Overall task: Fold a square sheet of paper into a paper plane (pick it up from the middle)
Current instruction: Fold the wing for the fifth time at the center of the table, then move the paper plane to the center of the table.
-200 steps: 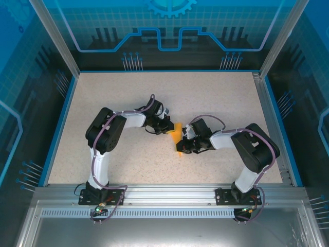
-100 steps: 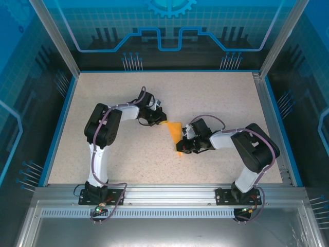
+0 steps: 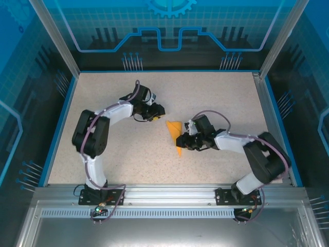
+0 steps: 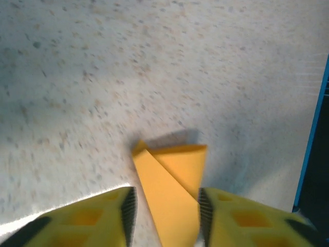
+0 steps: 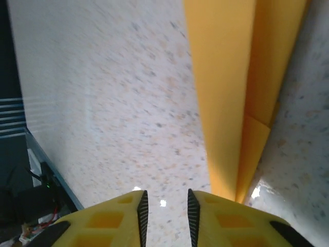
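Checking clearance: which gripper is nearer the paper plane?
The right gripper, right beside the paper plane; the left gripper stands clearly apart from it.

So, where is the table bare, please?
Free: the far table strip along the back wall, and the near middle between the arm bases. Crowded: the centre, where left end effector and right end effector flank the paper plane.

Three cameras, one paper plane in common.
The top camera looks steeply down from behind my bases over the whole table. Each wrist camera sits close above the surface, looking past my left gripper or my right gripper at the plane near the table's middle.
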